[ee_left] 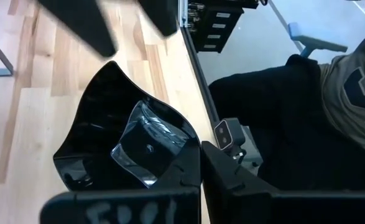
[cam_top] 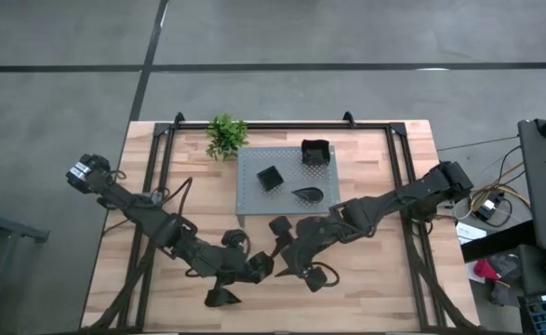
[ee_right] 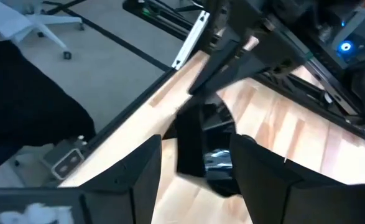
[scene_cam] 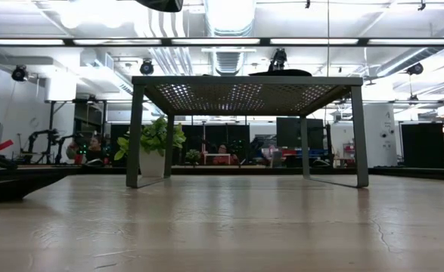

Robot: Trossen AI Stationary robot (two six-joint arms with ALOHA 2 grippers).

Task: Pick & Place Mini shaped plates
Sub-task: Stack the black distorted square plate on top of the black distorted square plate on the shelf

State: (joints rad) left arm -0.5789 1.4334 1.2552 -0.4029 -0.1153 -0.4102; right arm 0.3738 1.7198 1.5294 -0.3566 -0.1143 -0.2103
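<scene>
both arms reach in high near the front edge, left gripper (cam_top: 224,296) clamped shut, right gripper (cam_top: 312,276) spread wide

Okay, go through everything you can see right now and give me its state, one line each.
Left gripper: shut on held square plate's rim.
Right gripper: open, fingers astride that plate.
Held square plate: gripped near the table's front edge.
Stand: upright, carrying three plates.
Low square plate: resting on stand.
Deep square plate: resting on stand.
Teardrop plate: resting on stand.
Plant: upright beside stand.
</scene>
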